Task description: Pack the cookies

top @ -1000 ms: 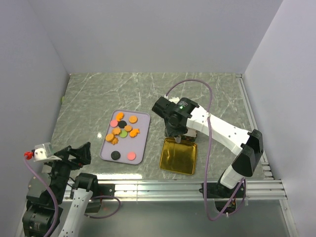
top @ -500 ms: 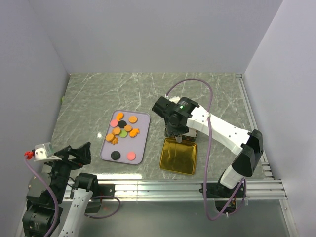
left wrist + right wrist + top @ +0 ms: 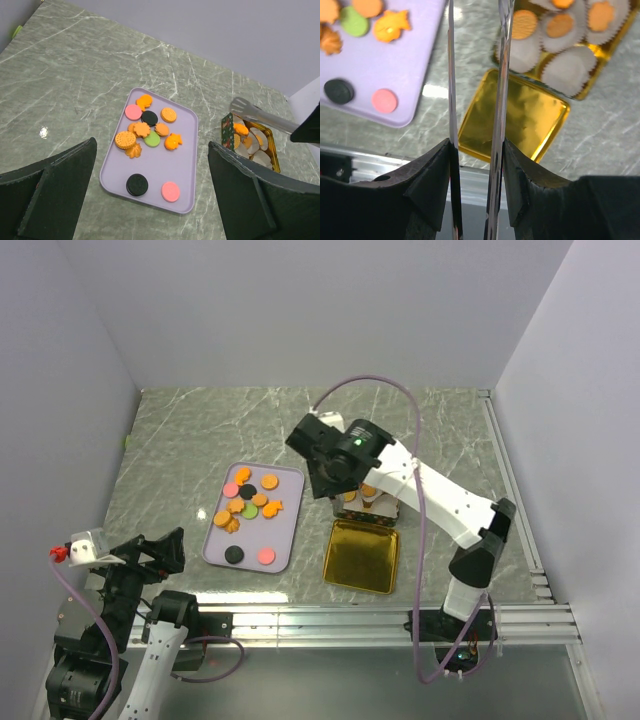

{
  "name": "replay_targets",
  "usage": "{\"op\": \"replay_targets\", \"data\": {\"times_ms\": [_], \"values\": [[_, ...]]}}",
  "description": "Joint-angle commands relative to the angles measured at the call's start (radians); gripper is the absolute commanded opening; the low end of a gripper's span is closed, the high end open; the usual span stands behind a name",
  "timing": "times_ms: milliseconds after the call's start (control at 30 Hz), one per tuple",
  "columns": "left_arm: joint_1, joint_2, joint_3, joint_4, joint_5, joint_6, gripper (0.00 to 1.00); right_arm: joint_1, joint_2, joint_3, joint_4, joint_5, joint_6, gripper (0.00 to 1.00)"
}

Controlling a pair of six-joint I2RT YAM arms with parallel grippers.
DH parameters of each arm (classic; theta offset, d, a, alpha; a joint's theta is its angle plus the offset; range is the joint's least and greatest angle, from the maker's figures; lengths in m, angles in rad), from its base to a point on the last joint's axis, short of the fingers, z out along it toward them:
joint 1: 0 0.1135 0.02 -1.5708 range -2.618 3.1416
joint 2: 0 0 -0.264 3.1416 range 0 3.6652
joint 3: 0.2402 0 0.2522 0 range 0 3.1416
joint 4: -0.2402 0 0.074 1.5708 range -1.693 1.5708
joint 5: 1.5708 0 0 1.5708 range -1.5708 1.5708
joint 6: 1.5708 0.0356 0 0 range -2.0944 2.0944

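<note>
Several cookies [image 3: 248,502], mostly orange with pink, black and green ones, lie on a lilac tray [image 3: 285,540]; they also show in the left wrist view [image 3: 150,131]. A few orange cookies [image 3: 559,24] sit in white paper cups inside a gold tin [image 3: 372,502]. My right gripper [image 3: 335,478] is shut on metal tongs [image 3: 451,75], whose blades stand apart with nothing between them, over the gap between tray and tin. The tongs [image 3: 260,116] reach above the tin [image 3: 250,142]. My left gripper [image 3: 155,200] is open and empty, near the table's front left corner [image 3: 150,555].
The tin's gold lid [image 3: 362,555] lies flat in front of the tin, near the table's front rail [image 3: 380,618]. A black cookie [image 3: 136,184] and a pink one [image 3: 170,191] lie apart at the tray's near end. White walls close in the table.
My right arm has swung left and back from over the tin toward the tray's right edge, carrying the tongs. The left arm has not moved.
</note>
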Motion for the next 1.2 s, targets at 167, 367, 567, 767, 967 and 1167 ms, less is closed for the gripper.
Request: {"op": "replay_targets", "data": {"times_ms": [167,367,567,767,967,1167], "values": [[-0.001,-0.041,-0.003,0.037,0.009,0.012,0.99,0.146,0.173,0.199,-0.054,-0.055,-0.011,0.51],[-0.001,-0.046,-0.004,0.037,0.007,0.01,0.99,0.212,0.287,0.266,-0.066,-0.1,-0.004,0.52],[0.0,-0.049,-0.003,0.035,0.006,0.01,0.99,0.223,0.334,0.26,-0.068,-0.123,-0.006,0.53],[-0.001,-0.052,-0.004,0.037,0.006,0.01,0.99,0.226,0.351,0.244,-0.055,-0.124,-0.009,0.54],[-0.001,-0.055,-0.004,0.037,0.006,0.01,0.99,0.226,0.387,0.26,-0.064,-0.118,-0.011,0.54],[-0.001,-0.06,-0.003,0.037,0.007,0.01,0.99,0.226,0.425,0.27,-0.075,-0.107,-0.007,0.54]]}}
